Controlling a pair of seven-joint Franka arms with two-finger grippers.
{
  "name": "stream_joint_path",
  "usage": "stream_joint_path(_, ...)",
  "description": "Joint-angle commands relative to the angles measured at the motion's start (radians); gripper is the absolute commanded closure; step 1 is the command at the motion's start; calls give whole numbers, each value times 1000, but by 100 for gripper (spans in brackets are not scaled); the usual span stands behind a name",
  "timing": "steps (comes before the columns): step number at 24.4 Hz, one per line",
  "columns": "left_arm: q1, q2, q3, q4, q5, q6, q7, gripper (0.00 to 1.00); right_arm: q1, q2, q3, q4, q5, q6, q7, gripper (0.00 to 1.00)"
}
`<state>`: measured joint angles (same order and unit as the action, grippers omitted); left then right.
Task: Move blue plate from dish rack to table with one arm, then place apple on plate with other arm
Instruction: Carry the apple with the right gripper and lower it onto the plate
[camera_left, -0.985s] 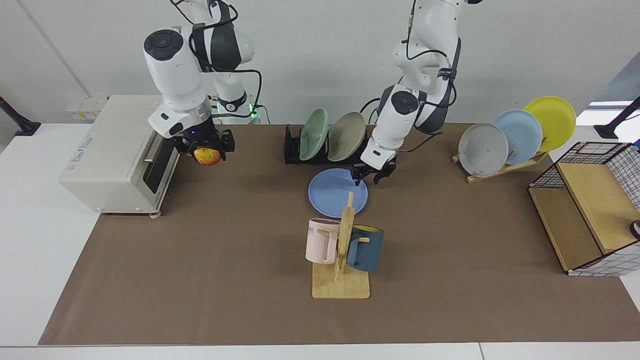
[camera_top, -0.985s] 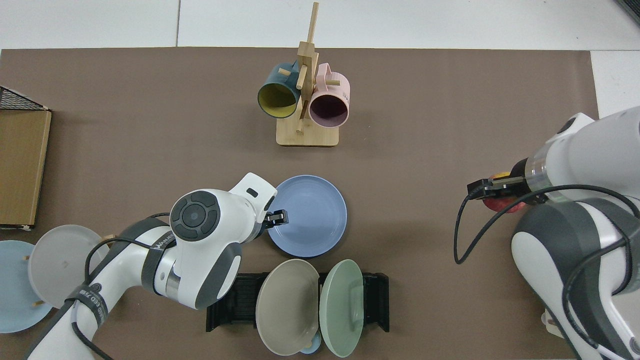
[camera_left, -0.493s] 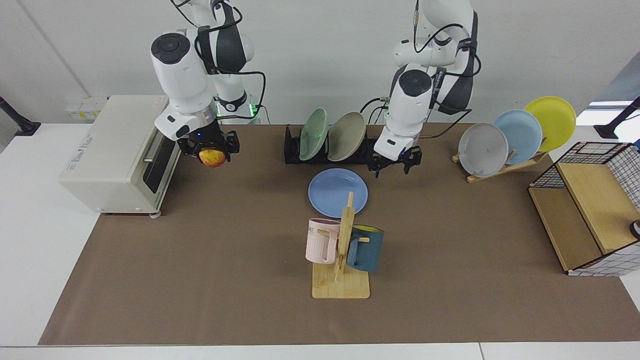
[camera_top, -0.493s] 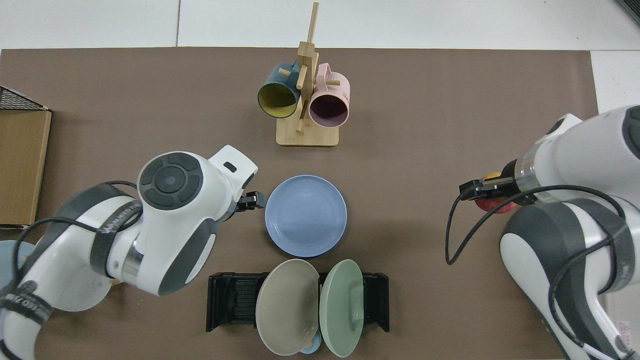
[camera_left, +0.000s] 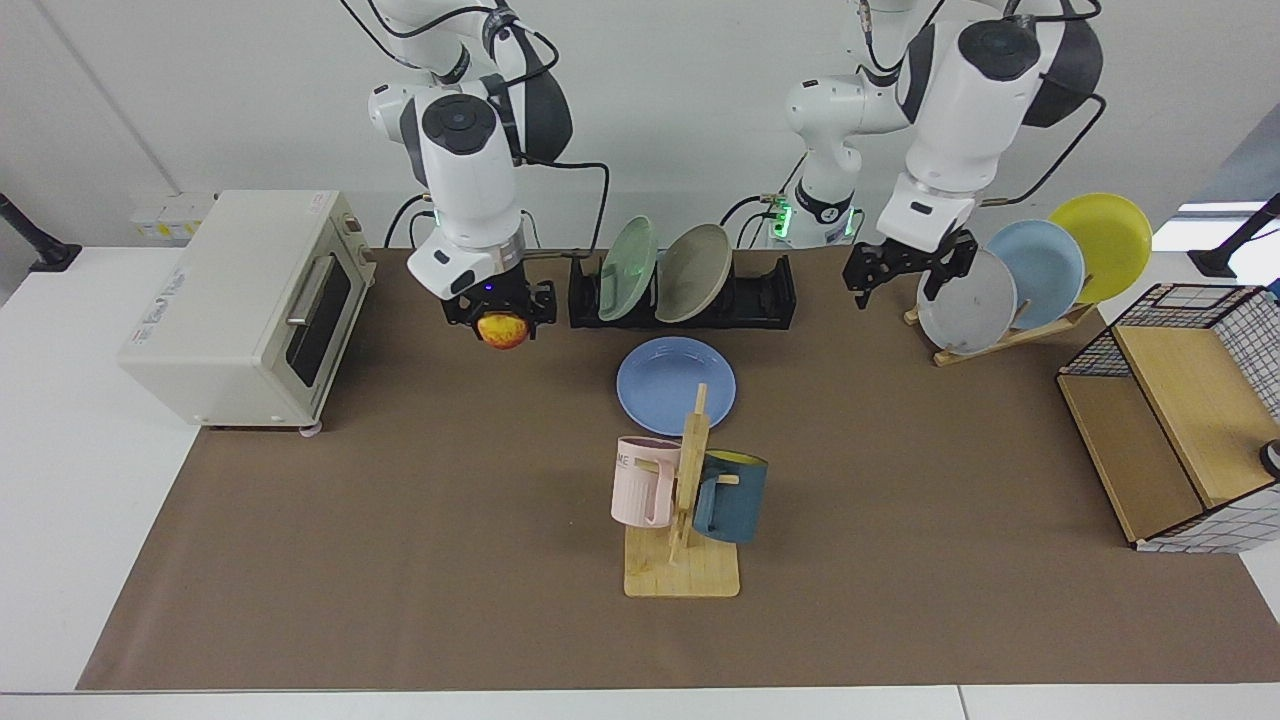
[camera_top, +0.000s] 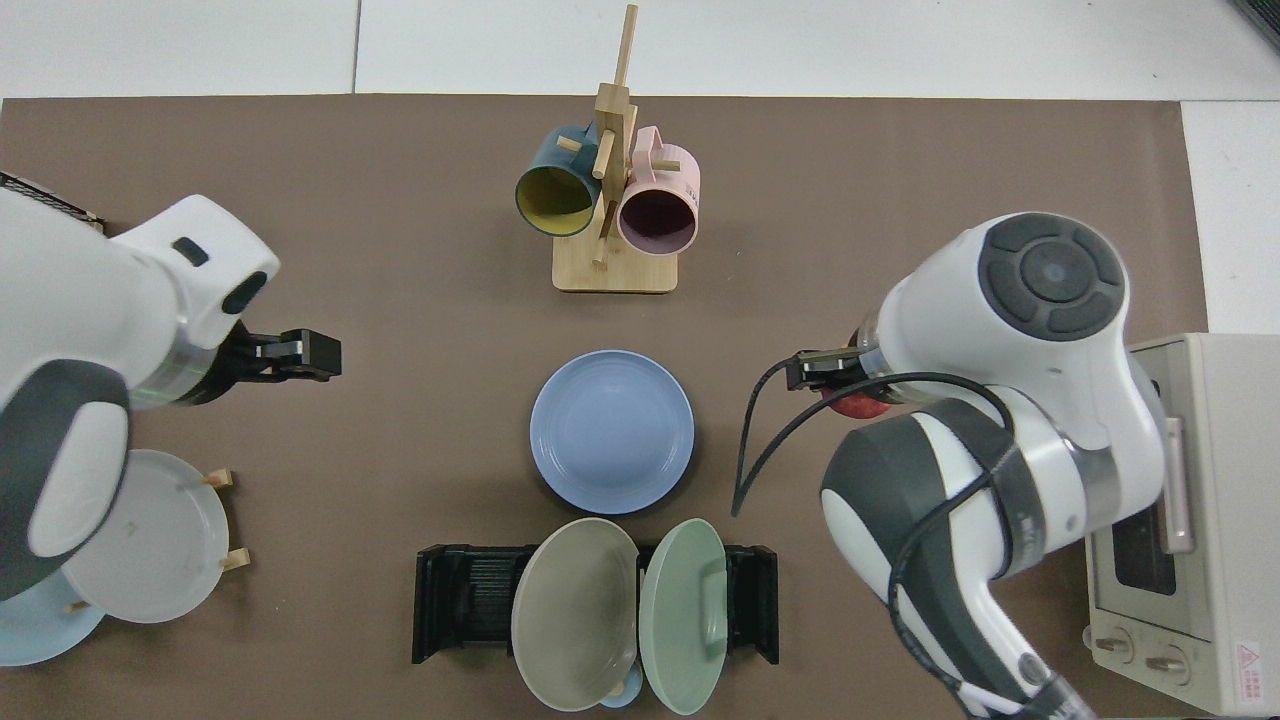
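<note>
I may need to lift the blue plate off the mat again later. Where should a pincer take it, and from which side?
Take the blue plate by its raised rim: it lies flat, so only the edge offers a pinch. Probably come from the open mat side, away from the dish rack and mug tree.

The blue plate (camera_left: 676, 384) is lying flat on the bench (camera_left: 420, 560), sitting between the dish rack (camera_left: 762, 296) behind it and the mug tree (camera_left: 684, 520) before it.

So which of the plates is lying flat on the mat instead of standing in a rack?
The periwinkle blue plate, lying flat between the black dish rack and the mug tree. The green and beige plates stand in that rack; grey, sky-blue and yellow lean in the wooden stand.
</note>
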<state>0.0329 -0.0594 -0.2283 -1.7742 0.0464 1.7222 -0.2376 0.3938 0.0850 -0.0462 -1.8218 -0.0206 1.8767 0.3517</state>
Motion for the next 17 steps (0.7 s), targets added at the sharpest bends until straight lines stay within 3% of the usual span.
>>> stream_joint_path(1, -8, -36, 72, 73, -34, -96, 130, 0, 66, 131, -4, 160, 48, -7, 119, 100)
stream_joint_path(8, 1, -40, 107, 78, -34, -95, 176, 0, 152, 251, -3, 289, 56, 4, 243, 100)
stream_joint_path(17, 2, -54, 116, 67, -34, -87, 189, 0, 275, 344, -4, 283, 53, 128, 397, 100)
